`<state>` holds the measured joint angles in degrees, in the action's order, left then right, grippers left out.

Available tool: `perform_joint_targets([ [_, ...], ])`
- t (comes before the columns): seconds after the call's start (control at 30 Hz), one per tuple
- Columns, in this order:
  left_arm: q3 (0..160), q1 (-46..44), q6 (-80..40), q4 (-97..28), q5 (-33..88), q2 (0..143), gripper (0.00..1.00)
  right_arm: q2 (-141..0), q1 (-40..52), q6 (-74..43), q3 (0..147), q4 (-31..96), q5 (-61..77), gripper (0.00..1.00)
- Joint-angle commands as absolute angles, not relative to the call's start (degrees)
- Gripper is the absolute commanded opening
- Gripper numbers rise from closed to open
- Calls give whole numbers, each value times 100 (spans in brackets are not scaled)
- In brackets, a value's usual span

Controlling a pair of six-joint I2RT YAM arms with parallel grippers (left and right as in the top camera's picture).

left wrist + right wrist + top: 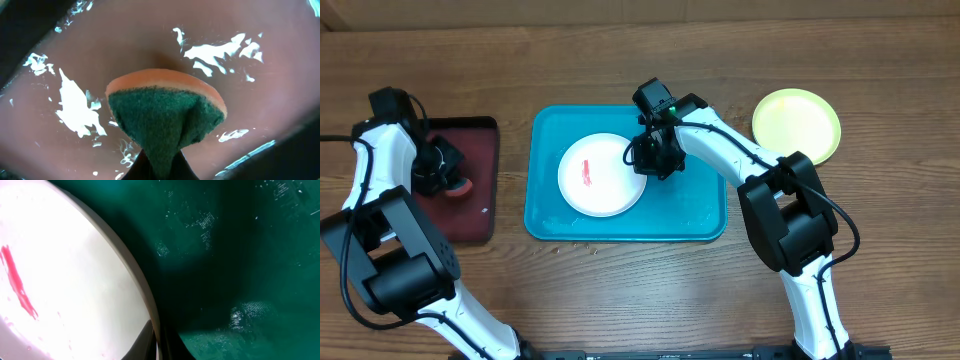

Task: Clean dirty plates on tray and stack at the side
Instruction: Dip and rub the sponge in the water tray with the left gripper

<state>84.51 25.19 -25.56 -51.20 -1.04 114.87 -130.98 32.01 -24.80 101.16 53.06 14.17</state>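
From overhead, the white plate lies in the left half of the teal tray. A short red smear sits left of the plate's middle, its long axis running from the far side toward the robot. The right tool is at the plate's right edge. The left tool is over the dark red tray, well apart to the left, and carries the sponge. From the sponge, the smear lies to the right, past both tray rims. It is on the half of the plate nearer the left arm. A yellow-green plate rests on the tabletop to the right of the teal tray.

In the left wrist view, the left tool is closed tight on the sponge, pinching its lower end. The green scouring face is toward the camera with the orange backing behind it. The wet dark red tray lies behind the sponge.

In the right wrist view, the right tool looks nearly closed, with a dark finger on each side of the white plate's rim, so it appears to be pinching that edge. The smear lies far across the plate from this grip. The wet teal tray fills the right side of the view.

Judging from this, the wipe is the left arm's job, with a reach to the right while the right arm holds the plate.
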Motion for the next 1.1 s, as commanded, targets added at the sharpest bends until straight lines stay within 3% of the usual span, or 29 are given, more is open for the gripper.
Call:
perform_joint_targets([
  [0.0, 8082, 2536, -2576, -5081, -231, 11454, 4, -13181, 3247, -2530, 9974, 5273, 1210, 5],
  [0.33, 8892, 2517, -2574, -6010, 51, 10965, 4, -13181, 3247, -2530, 9974, 5282, 1210, 4],
  [0.83, 8348, 2051, -2314, -6064, 180, 10715, 4, -13181, 3247, -2530, 9974, 5293, 1208, 4],
  [1.07, 8501, 1916, -1999, -6171, 1013, 9981, 4, -13181, 3247, -2530, 9974, 5256, 1210, 4],
])
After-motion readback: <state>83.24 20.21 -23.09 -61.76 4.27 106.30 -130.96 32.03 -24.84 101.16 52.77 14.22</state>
